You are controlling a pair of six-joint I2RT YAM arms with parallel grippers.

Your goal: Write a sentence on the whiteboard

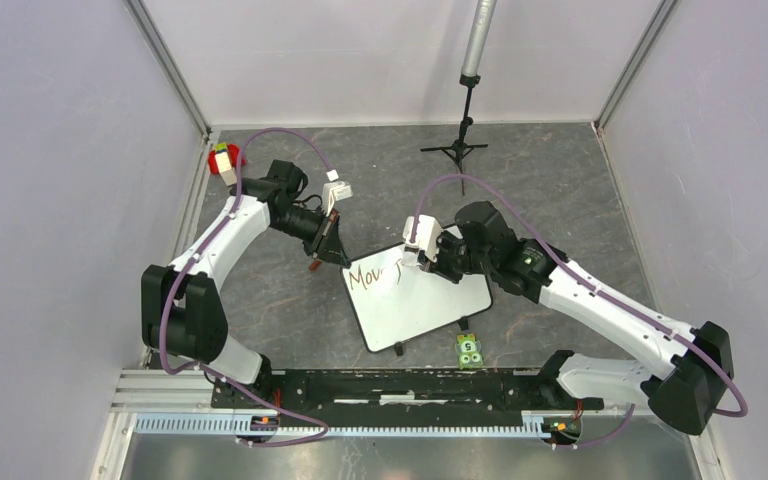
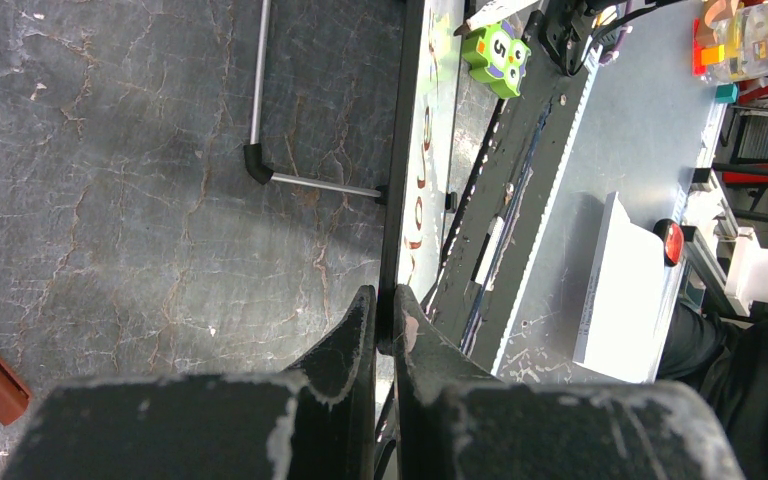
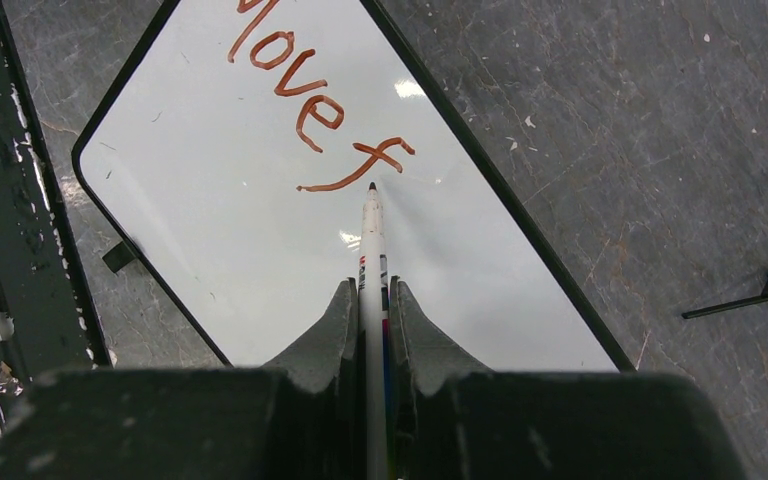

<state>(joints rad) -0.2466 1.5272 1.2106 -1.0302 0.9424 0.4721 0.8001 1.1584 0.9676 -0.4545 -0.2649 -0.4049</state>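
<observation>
whiteboard edge between left fingers

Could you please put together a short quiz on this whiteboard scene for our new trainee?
1. True or false: the left gripper hangs clear of the whiteboard.
2. What does the right gripper hold? A) an eraser B) a marker C) nothing
3. Fill in: the unfinished sentence reads "Move ___".
Key: 1. False, it is clamped on the board's rim. 2. B. 3. f.
</observation>
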